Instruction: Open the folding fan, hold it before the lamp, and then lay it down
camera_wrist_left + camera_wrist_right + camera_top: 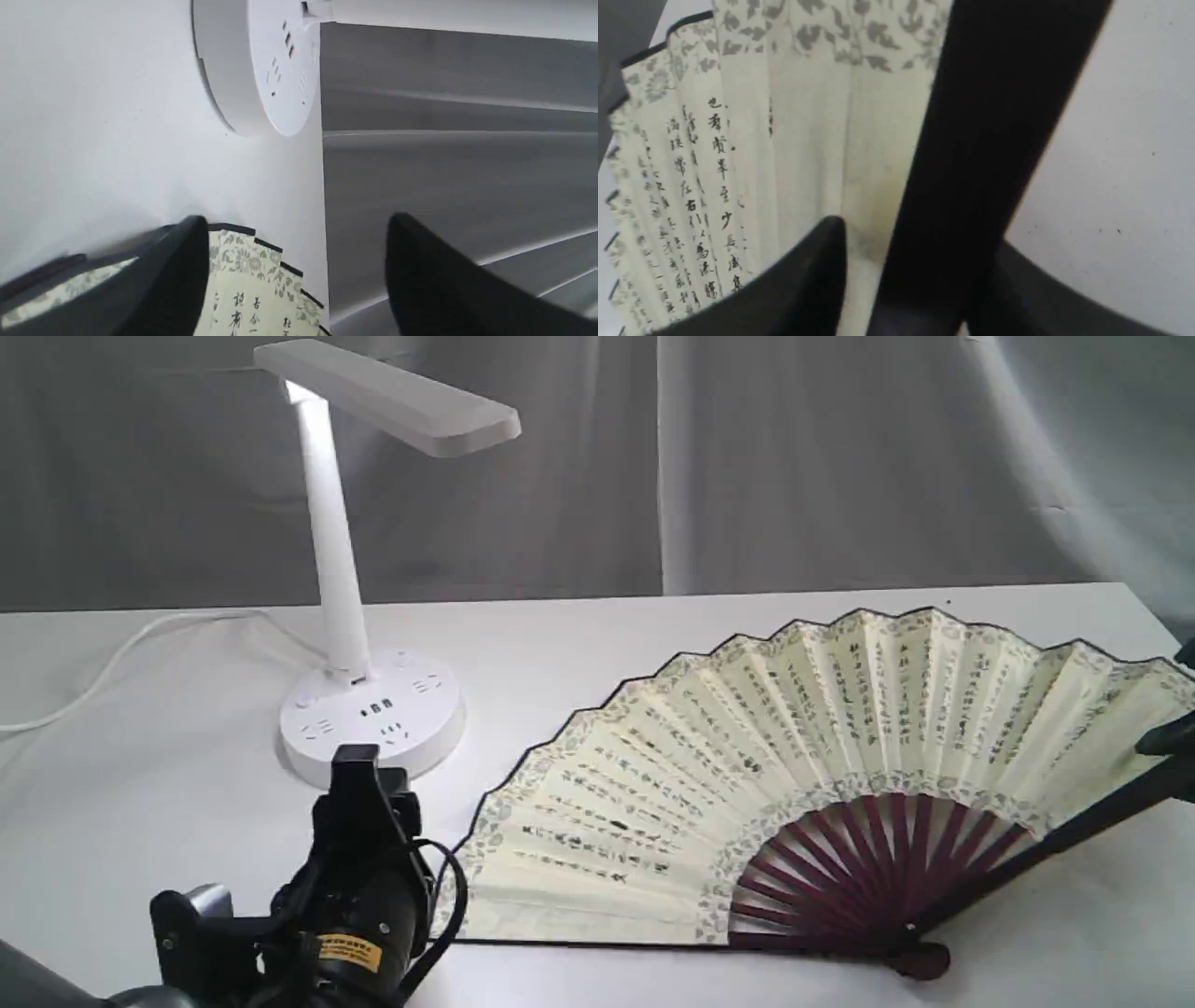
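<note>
The folding fan [747, 756] lies spread open on the white table, right of the lamp [329, 523], with its pivot near the front edge. My right gripper [1172, 761] is at the fan's right end. In the right wrist view the gripper [920, 242] is open and its fingers straddle the dark guard [985, 140], with cream paper [808, 140] showing in the gap. My left gripper [355, 770] sits low in front of the lamp base, by the fan's left end. In the left wrist view it [299, 242] is open and holds nothing, with the fan's edge [252, 289] below and the lamp base [261, 60] ahead.
The lamp's white cord [112, 663] runs off to the left across the table [140, 821]. A grey curtain [840, 457] hangs behind the table's far edge. The lamp head [392, 397] overhangs the base.
</note>
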